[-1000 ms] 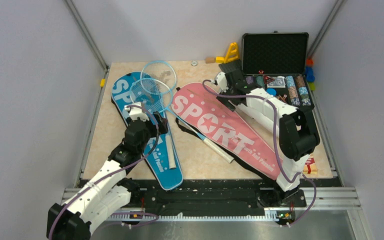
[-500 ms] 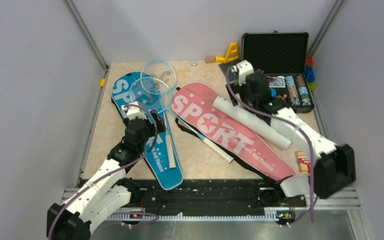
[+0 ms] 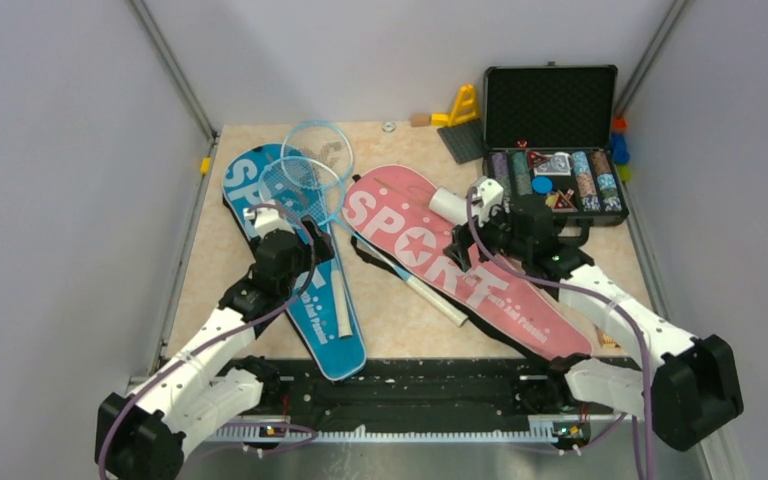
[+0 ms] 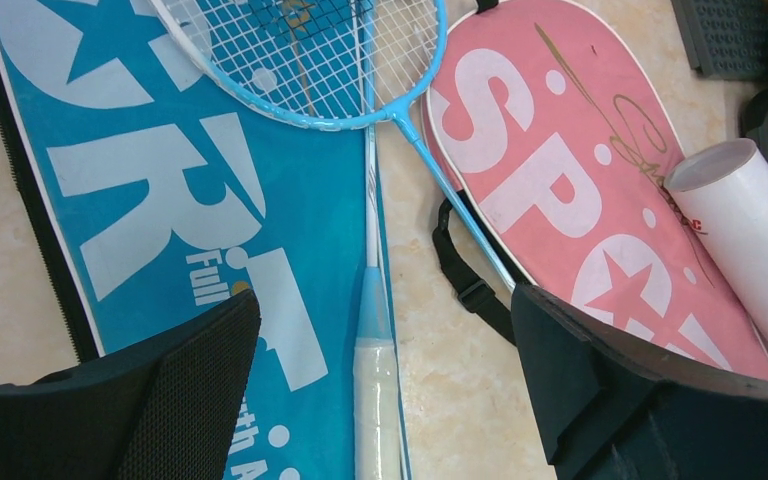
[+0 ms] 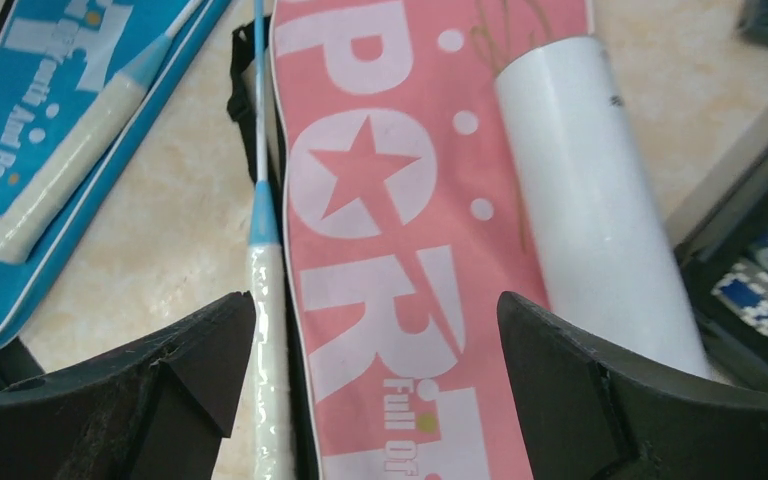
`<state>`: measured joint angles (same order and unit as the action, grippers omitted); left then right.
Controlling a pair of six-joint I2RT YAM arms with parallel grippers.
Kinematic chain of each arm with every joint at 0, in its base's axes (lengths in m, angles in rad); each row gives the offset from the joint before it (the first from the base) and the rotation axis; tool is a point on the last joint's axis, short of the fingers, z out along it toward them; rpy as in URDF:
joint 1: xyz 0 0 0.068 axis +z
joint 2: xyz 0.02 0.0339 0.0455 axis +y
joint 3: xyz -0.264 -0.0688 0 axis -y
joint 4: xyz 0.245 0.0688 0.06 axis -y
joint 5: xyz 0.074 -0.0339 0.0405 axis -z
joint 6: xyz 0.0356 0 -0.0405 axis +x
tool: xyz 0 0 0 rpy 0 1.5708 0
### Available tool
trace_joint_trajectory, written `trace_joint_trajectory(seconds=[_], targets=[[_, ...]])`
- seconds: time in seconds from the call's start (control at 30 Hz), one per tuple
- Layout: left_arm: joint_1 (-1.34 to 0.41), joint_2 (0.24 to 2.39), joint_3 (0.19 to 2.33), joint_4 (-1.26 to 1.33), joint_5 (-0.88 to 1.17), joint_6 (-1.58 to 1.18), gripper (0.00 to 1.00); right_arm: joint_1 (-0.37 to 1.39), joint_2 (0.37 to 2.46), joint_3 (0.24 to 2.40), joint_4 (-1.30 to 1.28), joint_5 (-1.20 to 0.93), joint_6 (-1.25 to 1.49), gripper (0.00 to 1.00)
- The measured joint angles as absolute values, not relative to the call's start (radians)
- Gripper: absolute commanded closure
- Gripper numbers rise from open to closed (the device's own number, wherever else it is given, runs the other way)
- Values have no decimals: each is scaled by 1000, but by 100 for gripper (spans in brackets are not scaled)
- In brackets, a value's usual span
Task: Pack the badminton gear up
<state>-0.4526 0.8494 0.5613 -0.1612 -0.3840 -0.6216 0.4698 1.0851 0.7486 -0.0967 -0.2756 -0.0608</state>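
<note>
At the near edge of the bench lie the narrow ends of the blue cover and, further right, of the pink cover. Both covers lie flat, with a strip of bare bench between them.

The left jaws hang over the middle of the blue cover. They are released, wide apart, and grasp nothing. In the left wrist view, the white handle of the first racket rests on the blue cover, between the two black fingers.

The second racket has its handle on the bare bench, just beside the left border of the pink cover. Its shaft runs far-left to its light-blue head. The two heads overlap over the far end of the blue cover.

The right jaws hang over the middle of the pink cover. They are also released and hold nothing.

The white tube lies on the right part of the pink cover. Its round end points to the far left, and in the top view the right arm hides its nearer part.

Beyond it, the black case of poker chips stands open at the far right corner. The yellow toy sits just left of the case lid.
</note>
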Motion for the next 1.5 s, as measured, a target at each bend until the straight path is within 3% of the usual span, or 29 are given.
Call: trace_joint_trajectory(seconds=[0.1,0.33,0.63,0.9,1.13,1.5], targets=[[-453,873,561,-164,-377,-639,1,502,1137,749,-137,-293,-91,8],[-453,895,564,-196,-361,-657,1,714,1340,797,-264,-114,-233,12],[-453,867,565,-232,-381,-659,1,728,1519,850,-360,101,-289,13],[-453,861,565,-247,-398,-651,1,746,1613,927,-397,113,-316,12],[-453,861,565,-259,-402,-645,1,755,1627,939,-381,36,-349,1],[-452,867,565,-258,-410,-625,1,770,1634,939,-343,-101,-372,1]])
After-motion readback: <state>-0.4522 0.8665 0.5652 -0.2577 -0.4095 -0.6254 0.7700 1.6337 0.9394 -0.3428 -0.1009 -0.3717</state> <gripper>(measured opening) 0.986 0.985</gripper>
